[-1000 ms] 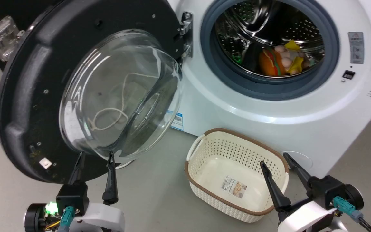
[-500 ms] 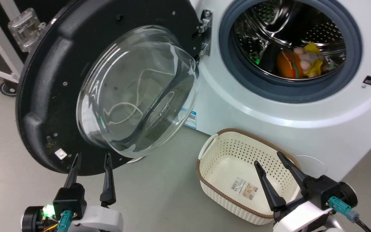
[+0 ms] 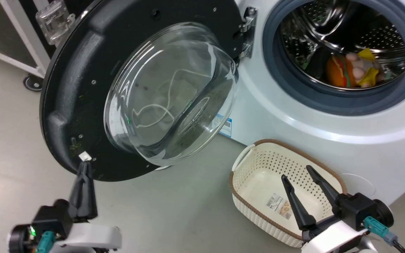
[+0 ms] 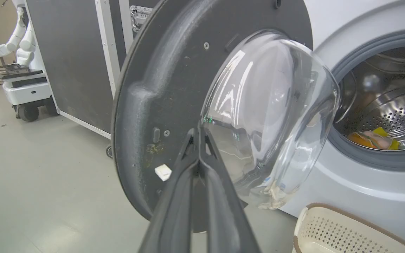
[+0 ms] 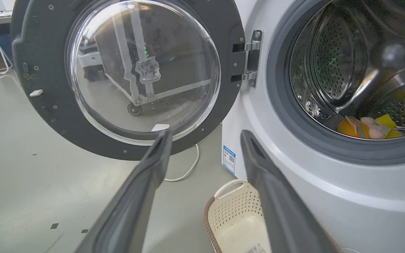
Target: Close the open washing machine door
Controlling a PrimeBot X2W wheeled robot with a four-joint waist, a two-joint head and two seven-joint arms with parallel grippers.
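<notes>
In the head view, the washing machine [image 3: 294, 123] fills the 1 to 3 o'clock part, its steel drum [image 3: 343, 31] uncovered with orange and yellow soft toys [image 3: 352, 70] lying inside. The door [image 3: 171, 95] stands wide open at 10 to 11 o'clock, hung on its hinge [image 3: 246, 31] at the 9 o'clock side of the drum mouth, glass bowl bulging toward the camera.

The left tool [image 3: 84, 168] rises from 7 o'clock with its two fingers pressed flat together and nothing between them. Its tips point at the door's lower black rim, just below a small white tab [image 3: 84, 156]. In the left wrist view the left tool [image 4: 199, 135] lies over the edge of the glass; whether it touches cannot be told.

The right tool [image 3: 297, 173] sits at 5 o'clock, fingers spread wide and empty, above a cream basket [image 3: 244, 189] on the floor [image 3: 188, 203].
</notes>
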